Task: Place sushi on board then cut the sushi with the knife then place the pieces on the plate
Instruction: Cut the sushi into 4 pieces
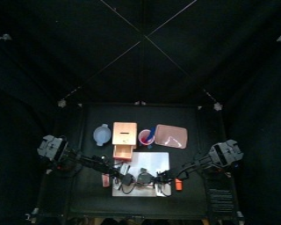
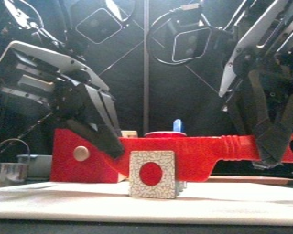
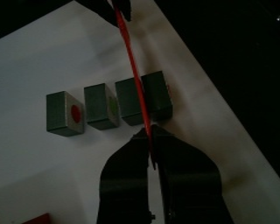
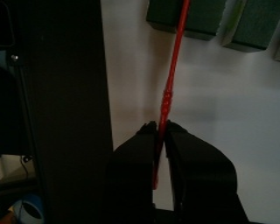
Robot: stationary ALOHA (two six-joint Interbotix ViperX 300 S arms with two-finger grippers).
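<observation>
The left jaws and right jaws are each clamping one end of the red knife (image 3: 132,70). Its blade is crossing the sushi roll (image 3: 108,107), which is sitting on the white board (image 3: 49,61) near the surface's front edge. From above, the arms are hiding the roll.

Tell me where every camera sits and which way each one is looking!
Top: high above, looking down at the white board; both arms show.
Front: low at the front, looking level at the sushi; both arms come down beside it.
Left wrist: on the left arm, looking over the left gripper at the board.
Right wrist: on the right arm, over the right gripper.
Both wrist views share the red knife.
</observation>
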